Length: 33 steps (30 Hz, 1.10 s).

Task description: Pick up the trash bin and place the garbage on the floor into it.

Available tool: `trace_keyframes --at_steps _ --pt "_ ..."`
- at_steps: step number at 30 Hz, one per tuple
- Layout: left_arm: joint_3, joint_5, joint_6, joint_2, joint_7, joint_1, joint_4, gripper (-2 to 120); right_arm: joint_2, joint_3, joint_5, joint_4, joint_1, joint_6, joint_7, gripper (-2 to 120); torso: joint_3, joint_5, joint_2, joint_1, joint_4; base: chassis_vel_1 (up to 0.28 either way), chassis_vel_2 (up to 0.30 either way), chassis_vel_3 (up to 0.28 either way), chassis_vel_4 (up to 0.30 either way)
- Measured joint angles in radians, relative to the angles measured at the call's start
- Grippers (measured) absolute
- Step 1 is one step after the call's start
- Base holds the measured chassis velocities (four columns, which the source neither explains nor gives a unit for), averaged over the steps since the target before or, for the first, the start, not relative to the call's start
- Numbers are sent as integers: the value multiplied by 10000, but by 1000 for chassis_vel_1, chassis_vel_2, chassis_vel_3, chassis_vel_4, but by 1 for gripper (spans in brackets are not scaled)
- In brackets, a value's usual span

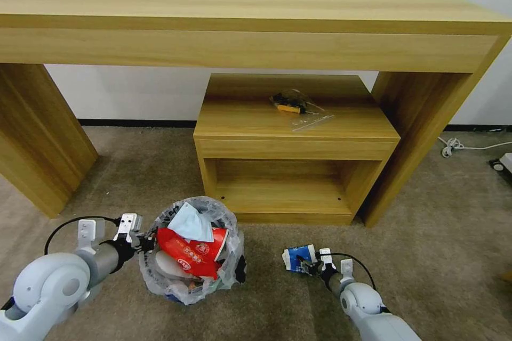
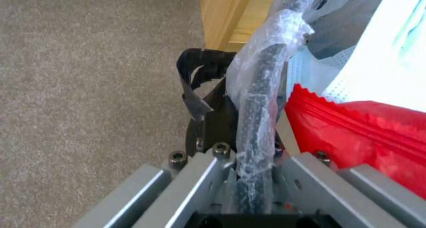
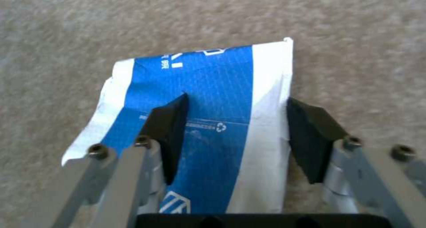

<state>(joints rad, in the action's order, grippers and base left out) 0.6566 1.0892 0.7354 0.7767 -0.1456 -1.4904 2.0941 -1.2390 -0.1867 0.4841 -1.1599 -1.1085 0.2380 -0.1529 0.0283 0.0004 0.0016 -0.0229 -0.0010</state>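
Left gripper (image 1: pixel 145 243) clamps the upright trash bin's (image 1: pixel 232 269) rim; right gripper's (image 3: pixel 237 136) fingers straddle the blue paper cup.

Left gripper (image 1: pixel 143 242) is clamped closed, while right gripper (image 1: pixel 303 265) is about half open, reaching low.
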Motion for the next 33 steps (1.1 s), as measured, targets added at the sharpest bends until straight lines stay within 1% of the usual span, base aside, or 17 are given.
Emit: trace_keyframes --at_steps 1,3,4,6,8,9,10,11,14,15,18,28,32,33 --pt "6 -2 0 0 13 7 2 0 -11 43 -7 -73 -47 -38 6 46 0 2 -1 0 6 0 0 0 0" --pt "15 -6 0 3 32 15 5 0 -8 67 -13 -251 -168 -69 21 39 3 8 -3 0 9 0 0 0 0" --pt "15 -6 0 3 32 15 5 0 -8 67 -13 -251 -168 -69 21 39 3 8 -3 0 9 0 0 0 0" --pt "36 -17 0 4 70 16 5 0 -2 72 -22 -349 -235 -72 22 32 3 9 -4 0 9 0 0 0 0" --pt "48 -18 0 2 87 16 5 0 -2 72 -36 -362 -249 -90 27 30 3 9 -4 0 8 0 0 0 0" --pt "69 -22 0 -14 122 16 4 0 -5 76 -92 -381 -272 -171 39 24 3 7 -4 0 7 0 0 0 0" --pt "78 -32 0 -30 155 20 -7 0 -6 80 -125 -424 -295 -203 61 21 3 6 -5 0 6 0 0 0 0" --pt "78 -32 0 -30 155 20 -7 0 -6 80 -125 -424 -295 -203 61 21 3 6 -5 0 6 0 0 0 0" --pt "74 -46 0 -51 213 65 -60 0 1 77 -152 -574 -361 -286 117 11 4 6 -6 0 8 0 0 0 0" --pt "74 -46 0 -51 213 65 -60 0 1 77 -152 -574 -361 -286 117 11 4 6 -6 0 8 0 0 0 0" --pt "16 -49 0 -61 218 106 -87 0 84 -72 -140 -990 -526 -355 114 0 4 6 -6 0 9 0 0 0 0" --pt "-18 -40 0 -116 172 134 -102 0 213 -801 -240 -2051 -1008 -554 -51 0 1 0 -6 0 3 0 0 0 0" --pt "-27 -55 0 -116 91 95 -70 0 90 -1736 -813 -2728 -1250 -655 -494 0 1 -1 -5 0 3 0 0 0 0" --pt "-27 -55 0 -116 91 95 -70 0 90 -1736 -813 -2728 -1250 -655 -494 0 1 -1 -5 0 3 0 0 0 0"
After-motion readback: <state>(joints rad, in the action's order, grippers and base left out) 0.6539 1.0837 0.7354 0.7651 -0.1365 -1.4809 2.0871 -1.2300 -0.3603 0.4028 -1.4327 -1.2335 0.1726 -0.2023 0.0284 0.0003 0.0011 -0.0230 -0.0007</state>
